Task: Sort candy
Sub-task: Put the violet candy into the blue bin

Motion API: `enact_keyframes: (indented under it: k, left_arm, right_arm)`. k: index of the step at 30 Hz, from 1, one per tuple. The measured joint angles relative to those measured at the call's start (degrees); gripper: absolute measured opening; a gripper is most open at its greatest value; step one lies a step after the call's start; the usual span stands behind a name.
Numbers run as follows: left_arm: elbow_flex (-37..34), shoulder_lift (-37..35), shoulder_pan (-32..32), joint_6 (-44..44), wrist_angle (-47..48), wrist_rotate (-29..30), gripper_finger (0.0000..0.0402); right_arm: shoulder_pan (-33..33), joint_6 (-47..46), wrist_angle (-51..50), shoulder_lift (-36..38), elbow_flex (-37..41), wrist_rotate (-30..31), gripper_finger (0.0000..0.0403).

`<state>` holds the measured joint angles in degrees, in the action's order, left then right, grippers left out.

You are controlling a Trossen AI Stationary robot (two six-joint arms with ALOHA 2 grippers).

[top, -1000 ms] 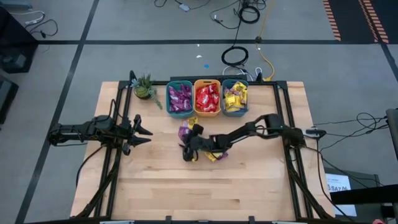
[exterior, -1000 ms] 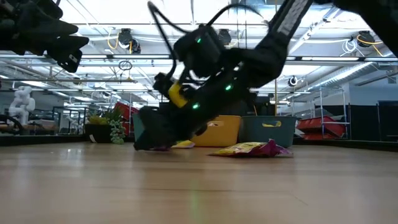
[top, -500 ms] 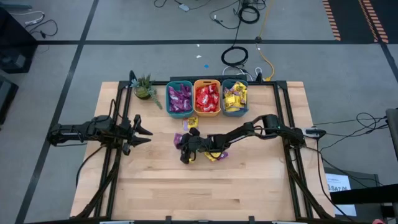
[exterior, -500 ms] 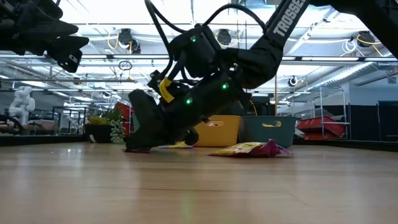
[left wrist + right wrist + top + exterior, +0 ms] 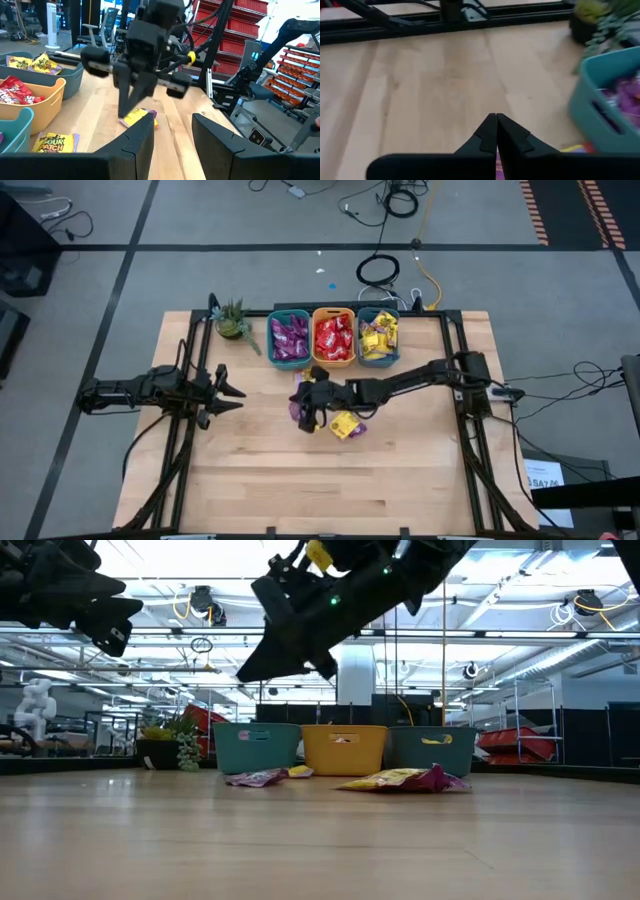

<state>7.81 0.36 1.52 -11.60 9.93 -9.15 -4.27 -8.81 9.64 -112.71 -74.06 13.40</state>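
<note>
The left gripper (image 5: 228,390) waited near the desk's left edge, fingers spread, clear of the work. Mid-desk, the right gripper (image 5: 303,402) hung raised, fingers pressed together, empty, above a purple candy (image 5: 296,409) still on the desk. Half a second earlier it had been down at the desk (image 5: 250,480). A yellow candy (image 5: 343,425) lay just beside.

right gripper (image 5: 496,131): fingertips pressed together, purple sliver just behind them, rest hidden by fingers. Purple bin (image 5: 607,105) beside jaws cut off at frame edge. Low view: arm cropped at top; fingers empty.
</note>
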Motion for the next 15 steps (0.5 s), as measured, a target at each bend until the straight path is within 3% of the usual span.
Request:
enact_keyframes:
  k: [8,15]
  left_arm:
    - [0.00,-0.02,0.02,0.00,0.00,0.00,0.0142]
    - [0.00,0.00,0.02,-0.02,0.00,0.00,0.0142]
  right_arm:
    - [1.59,-1.55,-2.11,0.81,-0.11,-0.30,0.0011]
    - [1.70,-8.66,-4.71,0.97,-0.24,-0.27,0.0095]
